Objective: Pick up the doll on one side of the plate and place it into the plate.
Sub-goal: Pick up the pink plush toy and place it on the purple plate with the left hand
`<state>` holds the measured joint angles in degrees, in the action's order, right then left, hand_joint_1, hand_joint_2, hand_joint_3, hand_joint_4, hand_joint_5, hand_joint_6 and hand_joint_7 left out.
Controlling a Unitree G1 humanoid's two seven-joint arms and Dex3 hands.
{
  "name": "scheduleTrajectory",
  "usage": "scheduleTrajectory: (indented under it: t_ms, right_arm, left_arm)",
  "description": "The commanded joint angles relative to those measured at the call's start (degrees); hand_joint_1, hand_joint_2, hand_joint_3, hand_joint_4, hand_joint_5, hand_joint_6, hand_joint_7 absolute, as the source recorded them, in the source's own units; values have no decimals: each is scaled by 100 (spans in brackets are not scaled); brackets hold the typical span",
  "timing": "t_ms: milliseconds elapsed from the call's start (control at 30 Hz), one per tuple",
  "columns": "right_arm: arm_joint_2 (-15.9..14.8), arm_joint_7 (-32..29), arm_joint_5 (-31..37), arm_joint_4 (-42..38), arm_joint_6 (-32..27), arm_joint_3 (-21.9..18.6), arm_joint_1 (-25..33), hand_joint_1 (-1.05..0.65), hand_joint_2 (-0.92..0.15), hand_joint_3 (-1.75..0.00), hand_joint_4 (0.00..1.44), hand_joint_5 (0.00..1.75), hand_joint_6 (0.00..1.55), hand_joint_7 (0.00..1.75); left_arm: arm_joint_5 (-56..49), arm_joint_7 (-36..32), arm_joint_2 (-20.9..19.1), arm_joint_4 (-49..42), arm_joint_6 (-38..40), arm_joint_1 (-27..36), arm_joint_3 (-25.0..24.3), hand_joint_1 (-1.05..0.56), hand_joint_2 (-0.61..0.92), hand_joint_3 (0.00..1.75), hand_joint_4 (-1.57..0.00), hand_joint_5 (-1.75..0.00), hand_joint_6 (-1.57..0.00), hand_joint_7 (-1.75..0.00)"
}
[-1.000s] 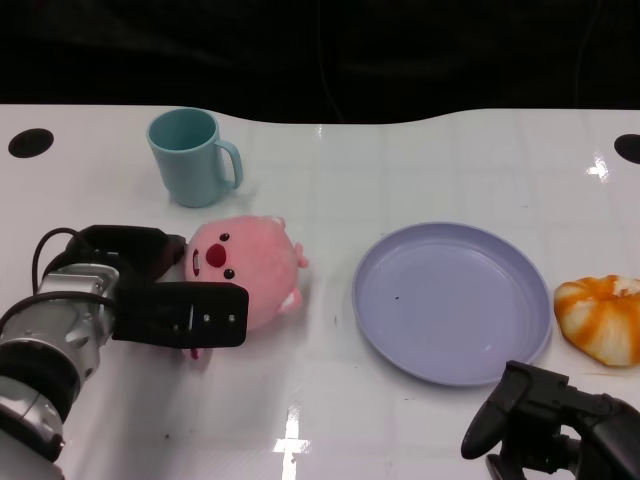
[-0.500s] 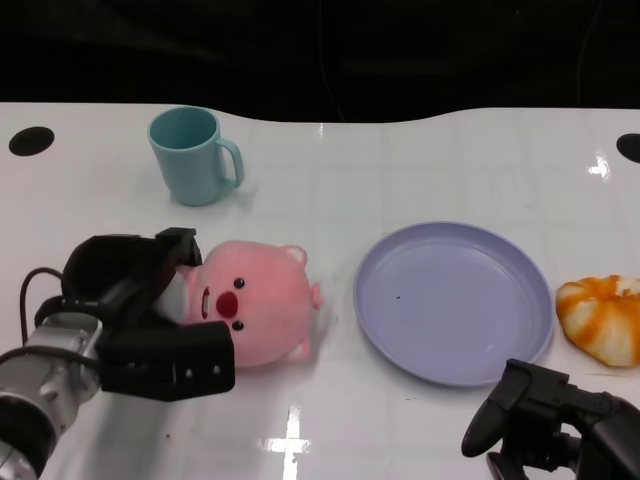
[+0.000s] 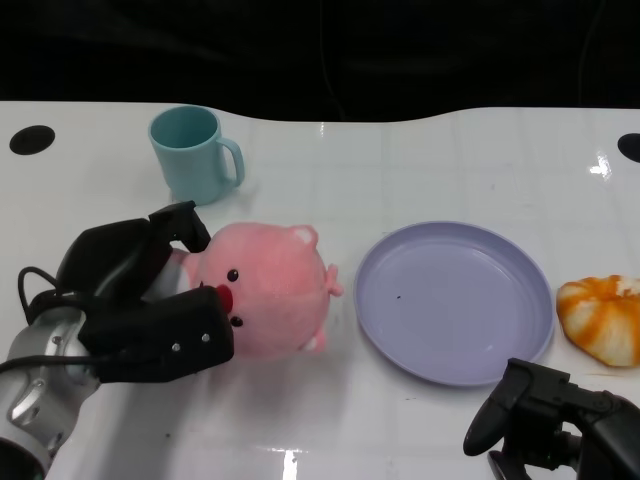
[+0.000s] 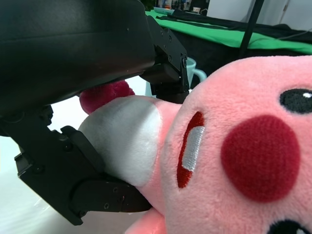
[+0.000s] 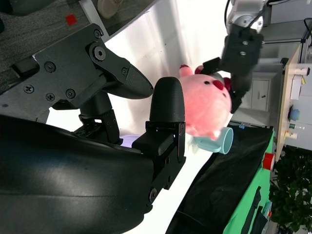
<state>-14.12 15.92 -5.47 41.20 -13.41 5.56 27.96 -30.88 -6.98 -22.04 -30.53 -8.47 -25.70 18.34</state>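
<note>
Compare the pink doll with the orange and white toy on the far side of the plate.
The pink doll is gripped by the left hand, left of the purple plate; the orange and white toy lies untouched to the plate's right. The doll is plain pink with a face; the toy is striped and faceless. The doll looks larger. Both sit outside the plate.

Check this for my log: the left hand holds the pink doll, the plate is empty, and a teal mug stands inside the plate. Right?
One error: the mug is not inside the plate. The head view shows it on the table, behind the doll and apart from the plate. The left hand does hold the doll, and the plate is empty.
</note>
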Motion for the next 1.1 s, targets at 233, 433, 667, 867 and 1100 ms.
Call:
scheduleTrajectory:
  t_ms: [233, 433, 667, 867, 1100]
  right_arm:
    - [-17, -17, 59, -57, 46, 28, -42, -16, -55, -113, 62, 175, 53, 148]
    - [0, -38, 114, -66, 48, 86, -60, -16, -56, -113, 61, 175, 53, 147]
    - [3, -30, 172, -125, 124, 150, -94, -19, -54, -112, 63, 175, 55, 147]
    - [12, -10, 174, -189, 235, 206, -90, -19, -54, -112, 63, 174, 56, 146]
    - [15, -45, 223, -158, 214, 310, -67, -19, -54, -112, 64, 174, 57, 145]
  left_arm:
    - [11, 803, 305, 1082, 786, -200, -66, -17, 45, 124, -93, -175, -73, -175]
    - [-96, 970, 694, 942, 1056, -673, 70, -20, 45, 125, -96, -175, -76, -175]
    - [-110, 888, 1313, 407, 1147, -1334, 278, -20, 46, 120, -95, -175, -76, -175]
    - [-180, 866, 1831, -27, 1210, -1672, 533, -21, 46, 123, -97, -175, -77, -175]
    - [-423, 732, 2401, -667, 1348, -2068, 894, -23, 46, 112, -94, -175, -68, -175]
